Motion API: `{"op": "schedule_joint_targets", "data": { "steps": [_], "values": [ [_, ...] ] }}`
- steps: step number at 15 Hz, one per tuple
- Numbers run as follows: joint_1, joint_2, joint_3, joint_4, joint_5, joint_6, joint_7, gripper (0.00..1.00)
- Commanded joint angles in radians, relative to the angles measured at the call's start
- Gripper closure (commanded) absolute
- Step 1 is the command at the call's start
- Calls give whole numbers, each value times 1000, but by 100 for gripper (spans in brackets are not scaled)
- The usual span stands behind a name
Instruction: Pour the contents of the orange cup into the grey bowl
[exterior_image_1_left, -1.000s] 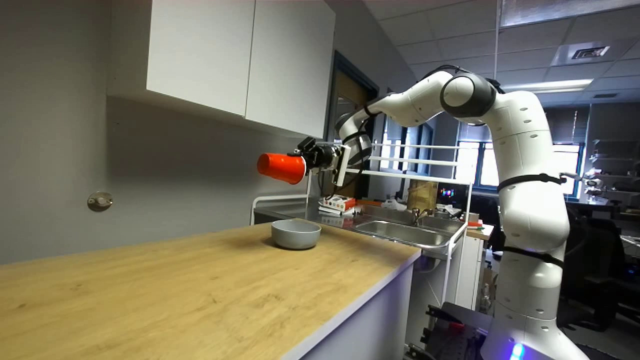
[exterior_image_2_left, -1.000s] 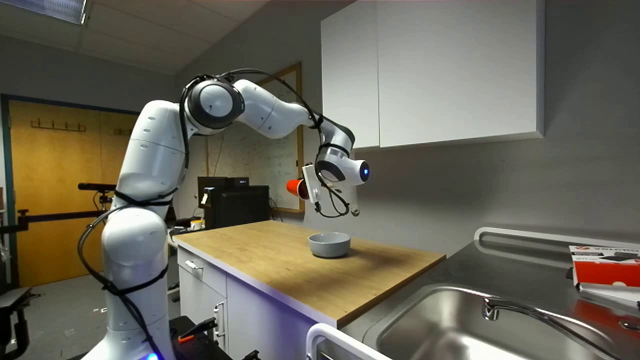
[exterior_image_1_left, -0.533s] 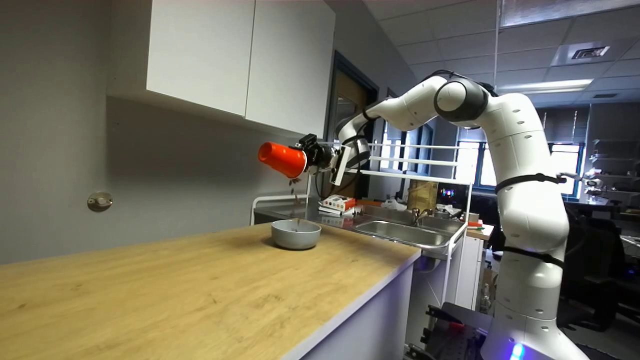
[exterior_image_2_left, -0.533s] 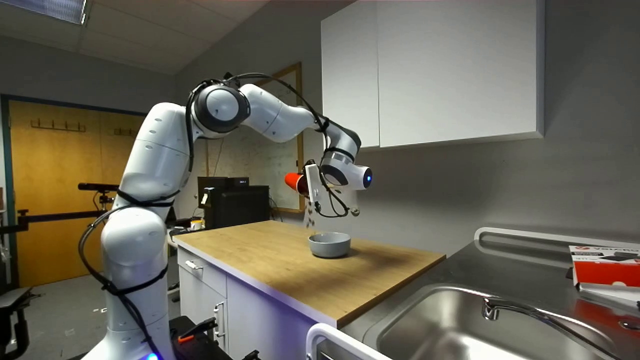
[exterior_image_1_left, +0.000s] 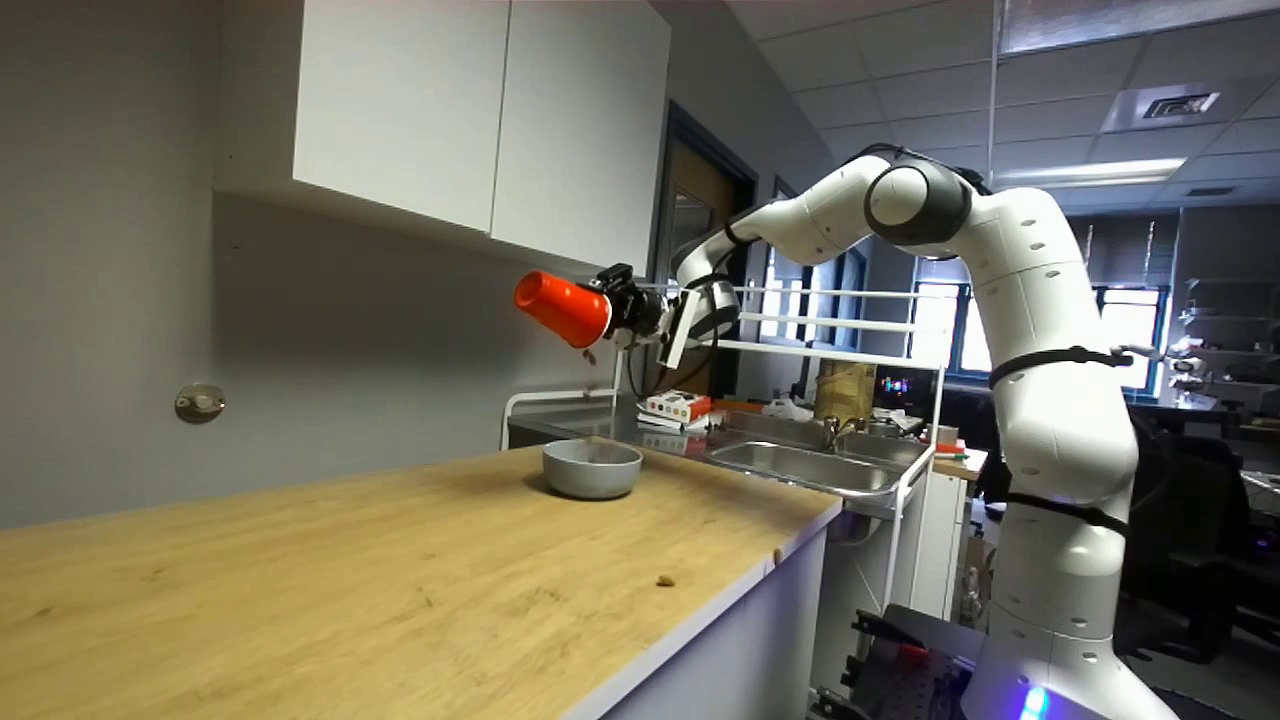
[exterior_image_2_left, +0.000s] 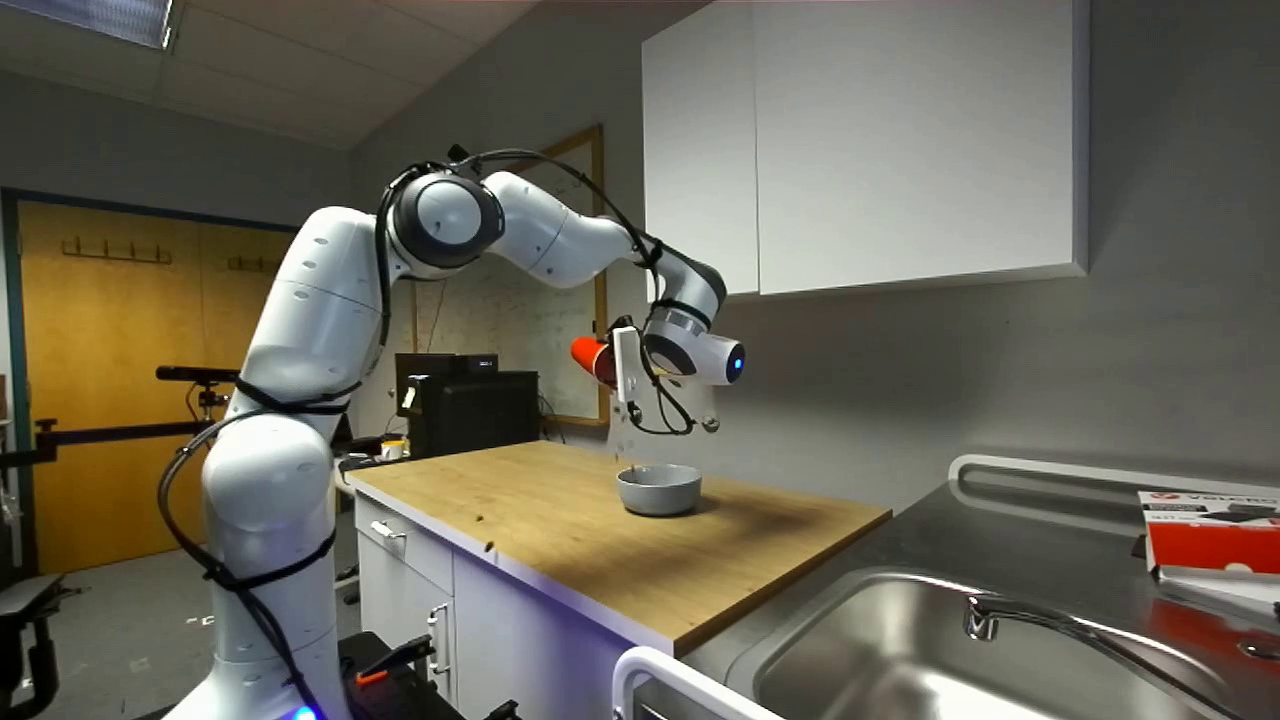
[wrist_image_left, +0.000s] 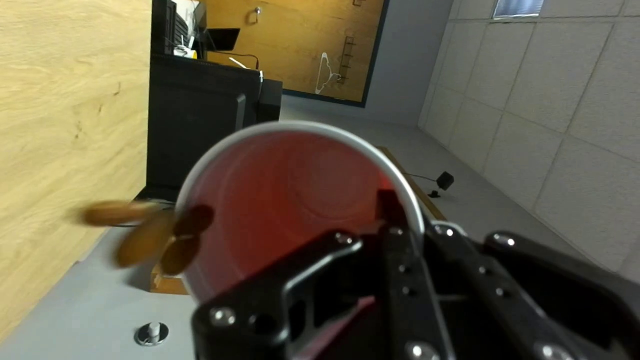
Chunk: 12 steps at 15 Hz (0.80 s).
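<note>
The orange cup (exterior_image_1_left: 562, 308) is held high over the grey bowl (exterior_image_1_left: 592, 480), tilted mouth-down with its base raised. The cup (exterior_image_2_left: 592, 357) and bowl (exterior_image_2_left: 660, 498) also show in the other exterior picture. My gripper (exterior_image_1_left: 612, 292) is shut on the cup's wall at the rim. In the wrist view the fingers (wrist_image_left: 412, 230) pinch the wall, one inside the cup (wrist_image_left: 280, 195). Brown pieces (wrist_image_left: 142, 240) leave the lip, and falling pieces (exterior_image_1_left: 590, 357) show above the bowl. Two brown pieces (exterior_image_1_left: 665, 581) are at the counter's front edge, outside the bowl. The bowl's inside is mostly hidden.
The bowl stands on a wooden counter (exterior_image_1_left: 400, 560). A white wall cabinet (exterior_image_1_left: 420, 110) hangs above and behind. A steel sink (exterior_image_2_left: 870, 650) with a faucet (exterior_image_2_left: 1050, 620) and a red-and-white box (exterior_image_2_left: 1210, 535) lie beside the counter. A white rail frame (exterior_image_1_left: 830, 353) stands near the sink.
The cup has tipped further mouth-down, its base rising. Brown pieces started falling toward the bowl, and the stream is thinner now. Two pieces have appeared at the counter's front edge.
</note>
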Motion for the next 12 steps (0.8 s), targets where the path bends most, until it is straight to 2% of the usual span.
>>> {"op": "schedule_joint_targets", "data": {
  "steps": [1,8,12],
  "values": [
    [3,14,-9,37,16,-18,46,99],
    [5,14,-13,39,3,-14,49,99],
    [11,12,-25,46,-50,10,48,99]
  ]
}}
